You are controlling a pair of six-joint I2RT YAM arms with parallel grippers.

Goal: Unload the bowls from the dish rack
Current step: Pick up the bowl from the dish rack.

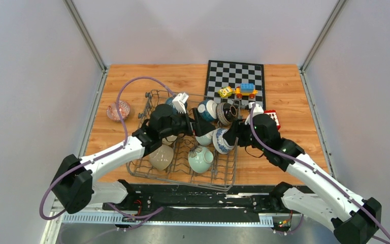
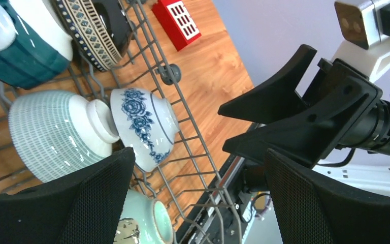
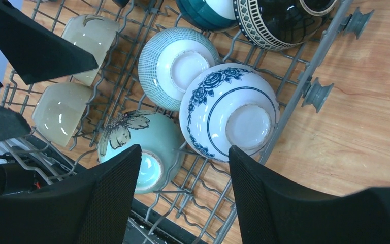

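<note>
Bright even overhead light, soft shadows, glossy glare on bowls (image 3: 227,111)

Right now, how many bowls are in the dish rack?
8: blue, teal and dark patterned at the far end, fine-lined and floral mid-rack, green nearest, two beige at left. The left arm may hide more.

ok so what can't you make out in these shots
- Top view: the left gripper and its wrist cover the dish rack's far middle, so what sits under them is hidden.
- Left wrist view: the pale green bowl is cut by the bottom edge and a finger.
- Right wrist view: the teal bowl and dark patterned bowl run off the top edge.
- Top view: the toys are too small to show fine detail.
</note>
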